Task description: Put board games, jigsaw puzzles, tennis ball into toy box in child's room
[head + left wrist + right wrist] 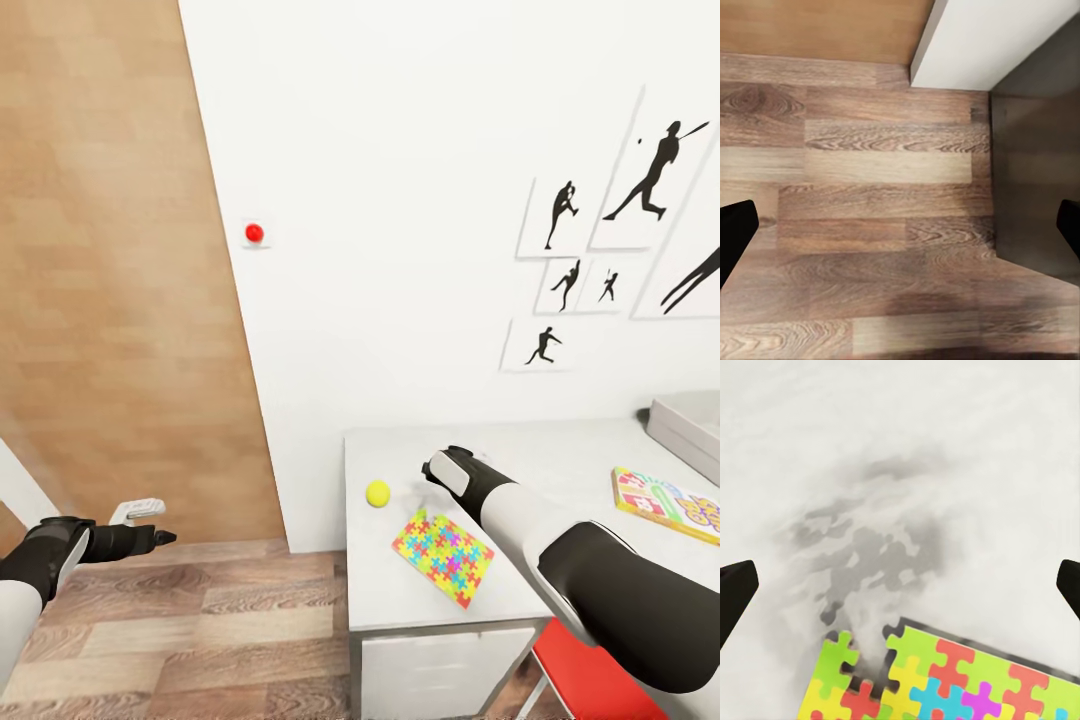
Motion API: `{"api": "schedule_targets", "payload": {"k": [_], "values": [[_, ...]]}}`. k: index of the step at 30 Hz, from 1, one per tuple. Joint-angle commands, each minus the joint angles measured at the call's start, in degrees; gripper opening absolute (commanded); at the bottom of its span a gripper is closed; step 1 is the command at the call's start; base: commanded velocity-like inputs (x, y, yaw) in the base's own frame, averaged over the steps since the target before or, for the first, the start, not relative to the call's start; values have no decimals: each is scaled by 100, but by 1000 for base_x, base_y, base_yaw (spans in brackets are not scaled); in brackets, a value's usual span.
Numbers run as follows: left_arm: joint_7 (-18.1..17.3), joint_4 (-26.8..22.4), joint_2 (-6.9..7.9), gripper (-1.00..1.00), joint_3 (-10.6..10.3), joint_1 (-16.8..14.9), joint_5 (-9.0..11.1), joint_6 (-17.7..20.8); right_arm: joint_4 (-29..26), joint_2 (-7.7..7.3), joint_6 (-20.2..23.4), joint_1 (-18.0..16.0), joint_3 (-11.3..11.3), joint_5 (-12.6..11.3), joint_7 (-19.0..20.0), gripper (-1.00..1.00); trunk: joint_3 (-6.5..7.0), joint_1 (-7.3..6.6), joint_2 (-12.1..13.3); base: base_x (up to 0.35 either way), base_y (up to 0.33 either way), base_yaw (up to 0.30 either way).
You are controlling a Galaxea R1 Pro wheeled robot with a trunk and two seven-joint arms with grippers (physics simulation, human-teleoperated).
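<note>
Your right gripper is hovering over the table, fingers spread wide, just beyond the puzzle edge; the ball is sitting just beside that puzzle, near the wall; a game box is lying further right, near the bin; your left gripper is hanging parted over the floor, well apart from the table

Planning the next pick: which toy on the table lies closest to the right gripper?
The jigsaw puzzle; the right gripper hovers at its edge. The tennis ball and board game lie further away.
</note>
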Motion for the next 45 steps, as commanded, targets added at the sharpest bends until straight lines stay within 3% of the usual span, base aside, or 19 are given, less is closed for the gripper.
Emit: {"api": "schedule_targets", "payload": {"k": [1, 45], "values": [[-46, -8, -5, 100, 48, -5, -58, 32, -7, -3, 42, -5, 43, -22, -28, 100, -20, 2, -10, 0, 0, 0], [-53, -8, -5, 100, 48, -5, -50, 23, 3, -7, 52, 1, 46, -20, -3, 100, -431, 2, -10, 0, 0, 0]]}}
